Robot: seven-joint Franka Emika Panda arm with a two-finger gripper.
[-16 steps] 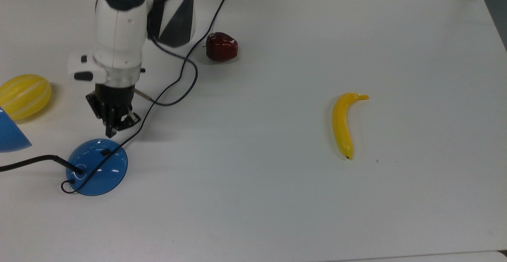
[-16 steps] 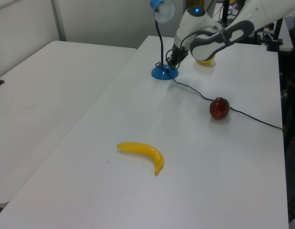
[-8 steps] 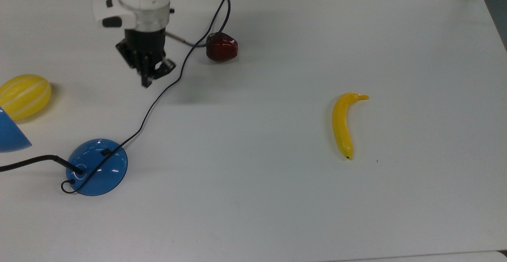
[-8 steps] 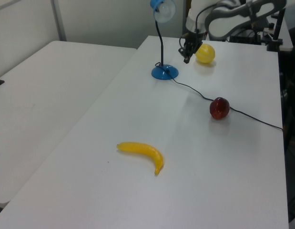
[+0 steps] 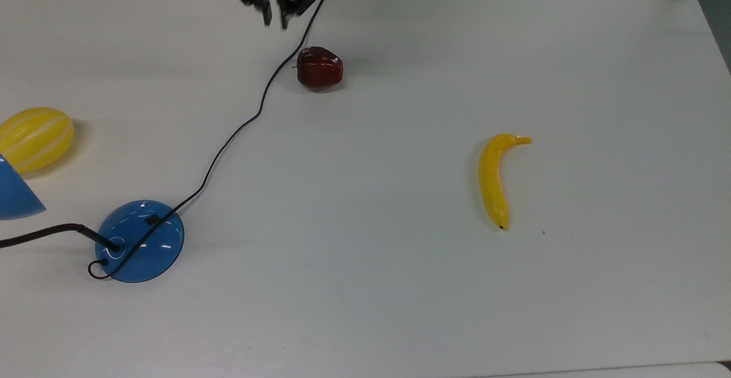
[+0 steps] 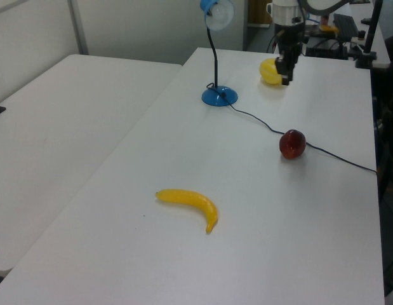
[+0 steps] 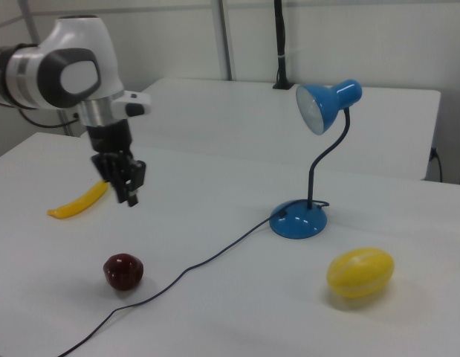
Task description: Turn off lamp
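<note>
- The lamp [image 5: 140, 241] stands near the top view's left bench [image 5: 400, 286] edge; its shade shows no glow I can judge.
- The tool [image 5: 275, 9] hangs high, well apart from the lamp, holding nothing, fingers narrowly parted.
- To press the small switch [image 5: 152, 218] on the lamp's base, come down vertically with tips closed.
- The cord [image 5: 240, 127] runs from the lamp past the apple [image 5: 319, 68]; approach from the clear side.

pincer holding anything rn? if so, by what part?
Nothing. The pincer hangs empty in the air above the table, away from the lamp.
</note>
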